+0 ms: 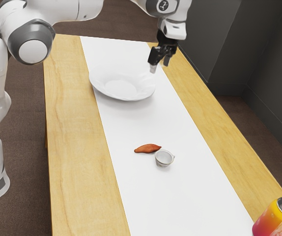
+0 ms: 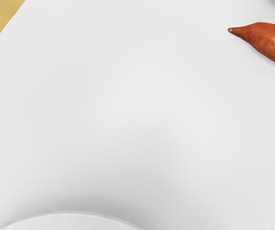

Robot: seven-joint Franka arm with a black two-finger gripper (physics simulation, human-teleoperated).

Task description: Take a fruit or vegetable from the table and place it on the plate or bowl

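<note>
1. I am looking at a wooden bench (image 1: 72, 147) with a white runner (image 1: 180, 196) lying along its middle.
2. The arm is reaching in from the exterior view's upper left, and my hand (image 1: 159, 65) is hanging above the runner, just past the plate's rim on the exterior view's right.
3. The hand's two fingers are standing slightly apart and are gripping nothing.
4. The white plate (image 1: 99, 86) is sitting on the runner with nothing lying on it; its rim (image 2: 70, 220) is showing just under the hand in the wrist view.
5. The sweet potato (image 1: 147, 148) (image 2: 267, 40) is lying on the runner, well apart from the plate and the hand.
6. A small grey cup (image 1: 164, 158) is sitting just beside the sweet potato.
7. An orange and yellow can (image 1: 277, 219) is standing at the bench's near corner, on the exterior view's right.
</note>
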